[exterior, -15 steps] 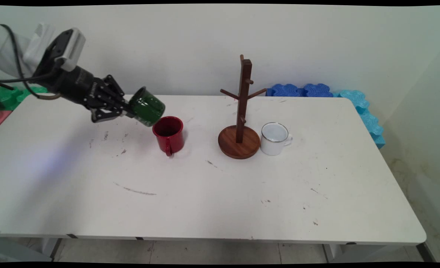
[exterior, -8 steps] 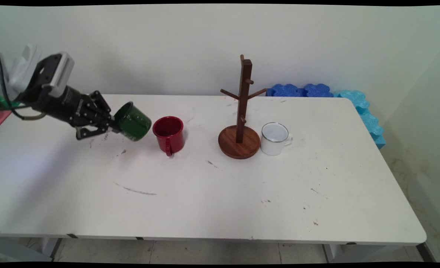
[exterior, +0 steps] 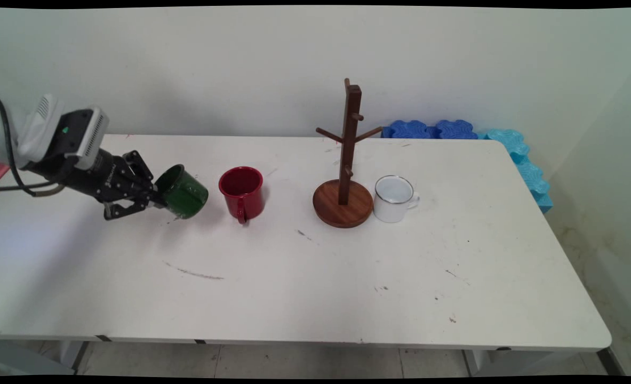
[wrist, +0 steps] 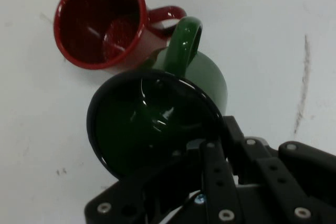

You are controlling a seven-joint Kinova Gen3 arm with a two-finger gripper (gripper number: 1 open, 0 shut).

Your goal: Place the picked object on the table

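Observation:
My gripper (exterior: 158, 200) is shut on the rim of a green mug (exterior: 183, 192), which hangs tilted just above the table's left part with its mouth turned toward the arm. In the hand view the green mug (wrist: 152, 124) fills the middle, handle (wrist: 181, 45) pointing away, and one finger (wrist: 215, 171) reaches inside the rim. A red mug (exterior: 241, 193) stands upright just right of it, apart from it; the red mug (wrist: 100, 19) lies beyond the green one in the hand view.
A wooden mug tree (exterior: 344, 165) with bare pegs stands at the table's middle back. A white mug (exterior: 394, 199) sits against its base on the right. Blue foam blocks (exterior: 454, 130) line the far right edge of the table (exterior: 315, 277).
The gripper carried the green mug down and to the left, from above the red mug to low over the table beside it.

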